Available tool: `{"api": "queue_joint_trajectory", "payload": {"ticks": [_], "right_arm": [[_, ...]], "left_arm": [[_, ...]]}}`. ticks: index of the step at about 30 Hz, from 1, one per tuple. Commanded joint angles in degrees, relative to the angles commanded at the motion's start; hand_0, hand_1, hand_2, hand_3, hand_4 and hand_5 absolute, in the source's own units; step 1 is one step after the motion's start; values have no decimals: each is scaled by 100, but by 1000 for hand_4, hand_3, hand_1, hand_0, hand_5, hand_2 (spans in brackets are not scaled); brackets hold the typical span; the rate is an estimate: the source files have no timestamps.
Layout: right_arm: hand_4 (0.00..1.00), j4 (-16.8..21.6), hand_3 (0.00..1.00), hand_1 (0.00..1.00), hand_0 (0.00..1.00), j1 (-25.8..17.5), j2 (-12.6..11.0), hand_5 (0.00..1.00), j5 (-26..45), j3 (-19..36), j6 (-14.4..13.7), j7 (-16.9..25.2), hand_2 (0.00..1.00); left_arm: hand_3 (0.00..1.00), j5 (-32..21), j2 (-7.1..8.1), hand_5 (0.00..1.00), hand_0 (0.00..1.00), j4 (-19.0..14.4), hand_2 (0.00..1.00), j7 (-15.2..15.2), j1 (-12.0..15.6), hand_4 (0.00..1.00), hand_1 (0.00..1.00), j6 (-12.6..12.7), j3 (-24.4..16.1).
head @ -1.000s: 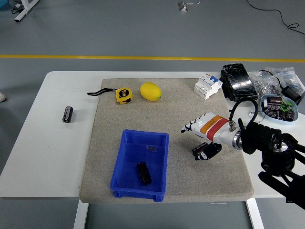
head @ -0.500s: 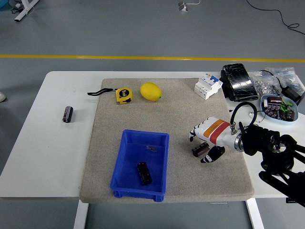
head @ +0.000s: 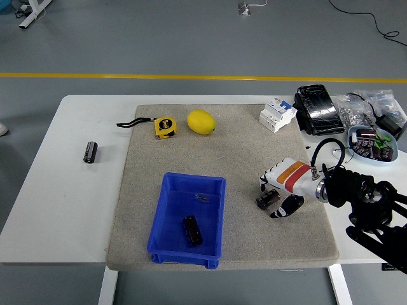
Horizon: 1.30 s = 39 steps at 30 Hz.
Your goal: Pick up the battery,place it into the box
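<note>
Right hand (head: pixel 278 192): white shell with an orange band, on a black arm entering from the right edge. It sits low over the right part of the mat (head: pixel 235 133), fingers curled down and half open around a battery (head: pixel 268 199). Compared with one second ago, the hand has drawn back to the right and dropped lower; then its fingers were stretched out to the left, and now they are bent down over the battery.

Battery at the hand: dark cylinder, lying on the mat, between fingers and thumb, well to the right of the box (head: pixel 188 219).

Box: blue, open-topped, at the mat's front edge; unmoved. One dark battery (head: pixel 192 230) already lies inside, near the front wall, with a small metal piece (head: pixel 202 197) toward the back.

Third battery (head: pixel 91 152): on the bare table (head: pixel 76 190), left of the mat; unmoved.

Tape measure (head: pixel 165 126): yellow, black strap trailing left, at the mat's rear.

Lemon (head: pixel 201 121): just right of the tape measure.

Breaker (head: pixel 278 114): white, at the mat's rear right corner.

Black pack (head: pixel 317 108): right of the breaker.

Dish (head: pixel 372 143): holds small parts, far right.

Left hand: out of view.
</note>
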Motion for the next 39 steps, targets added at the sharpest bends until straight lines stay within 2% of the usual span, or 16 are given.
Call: {"api": "queue_joint_trajectory", "payload": {"ticks": [5, 6, 11, 12, 17, 18, 30, 31, 39], "right_arm": [[925, -37, 547, 585, 553, 30, 7, 340, 21, -32, -15, 16, 663], [897, -48, 522, 574, 537, 32, 11, 322, 24, -37, -11, 16, 615], [897, -93, 522, 574, 537, 37, 18, 322, 33, -51, 1, 15, 615], [877, -96, 502, 542, 528, 35, 20, 312, 33, -54, 0, 13, 594], [877, -71, 502, 542, 528, 18, 18, 312, 24, -72, -19, 6, 594], [861, -61, 487, 514, 520, 16, 17, 309, 23, -76, -24, 5, 567], [857, -39, 472, 489, 505, -11, -15, 312, 65, -90, -33, 10, 537], [855, -37, 459, 455, 496, -11, -16, 319, 66, -87, -37, 11, 502], [858, 0, 452, 429, 486, -18, -27, 335, 97, -74, -44, 16, 487]], "left_arm": [[637, -8, -8, 680, 674, 2, 664, -5, -21, 655, 633, 2, 13], [636, -15, -10, 680, 672, 3, 665, -8, -23, 655, 634, 7, 16], [636, -40, -15, 680, 672, 3, 665, -21, -29, 655, 634, 16, 31], [637, -38, -15, 680, 672, 3, 665, -21, -29, 655, 634, 15, 29], [637, -50, -21, 680, 672, 4, 665, -26, -25, 655, 634, 20, 39], [636, -54, -21, 679, 671, 4, 666, -27, -23, 655, 634, 21, 42], [637, -46, -18, 678, 673, 8, 665, -19, -23, 656, 634, 17, 34], [635, -45, -17, 679, 672, 7, 664, -19, -24, 655, 634, 16, 36], [636, -50, -17, 679, 674, 10, 663, -22, -21, 655, 631, 19, 38]]}}
